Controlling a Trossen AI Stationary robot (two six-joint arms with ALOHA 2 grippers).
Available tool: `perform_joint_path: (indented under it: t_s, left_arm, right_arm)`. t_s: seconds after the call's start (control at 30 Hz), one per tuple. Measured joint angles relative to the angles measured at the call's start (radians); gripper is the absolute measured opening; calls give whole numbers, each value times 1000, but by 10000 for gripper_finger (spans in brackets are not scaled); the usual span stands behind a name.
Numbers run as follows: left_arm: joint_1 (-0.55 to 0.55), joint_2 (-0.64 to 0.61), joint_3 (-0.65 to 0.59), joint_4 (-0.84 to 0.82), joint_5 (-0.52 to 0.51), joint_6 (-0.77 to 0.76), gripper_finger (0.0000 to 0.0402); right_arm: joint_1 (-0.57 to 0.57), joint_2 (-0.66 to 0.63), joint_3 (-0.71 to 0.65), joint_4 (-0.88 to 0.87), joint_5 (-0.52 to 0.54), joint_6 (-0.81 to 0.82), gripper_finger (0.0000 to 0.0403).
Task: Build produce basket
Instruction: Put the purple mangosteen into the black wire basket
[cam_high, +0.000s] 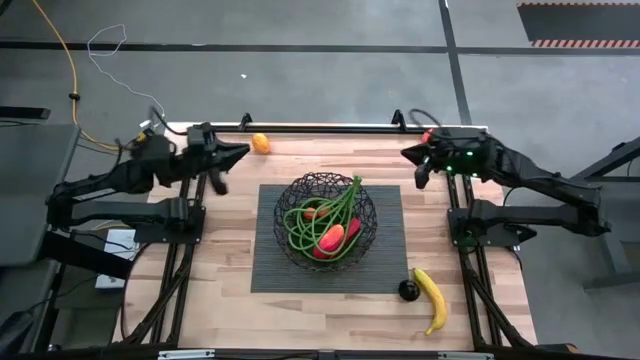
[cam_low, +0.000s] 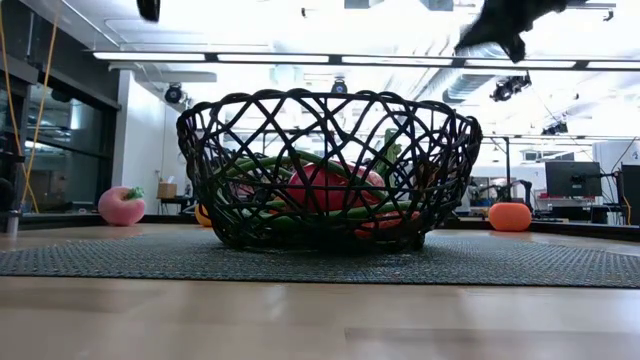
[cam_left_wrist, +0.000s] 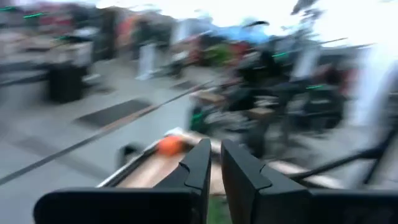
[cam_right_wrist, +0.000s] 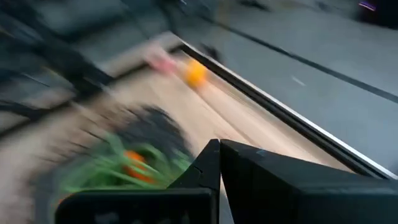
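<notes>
Bright overhead lights; both wrist views motion-blurred
</notes>
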Motion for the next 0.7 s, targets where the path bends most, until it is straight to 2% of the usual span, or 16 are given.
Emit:
perform_joint_path:
  t_s: [0.1,0.2,0.43,0.57,0.7]
  left_arm:
    - [-12,-25,-5,23,112,-22,18]
    - [-59,-36,-49,60,152,-53,3]
    - [-200,-36,-226,312,8,-63,1]
    - [-246,-32,-253,336,-49,-34,1]
    - [-263,-34,-253,356,-59,-31,0]
  right_arm:
    - [42,-20,-17,123,-79,26,0]
    - [102,-13,-39,226,-93,42,0]
    - [246,52,-48,321,-43,22,0]
    - [292,81,-48,321,2,-3,0]
    - [300,90,-48,323,25,-4,0]
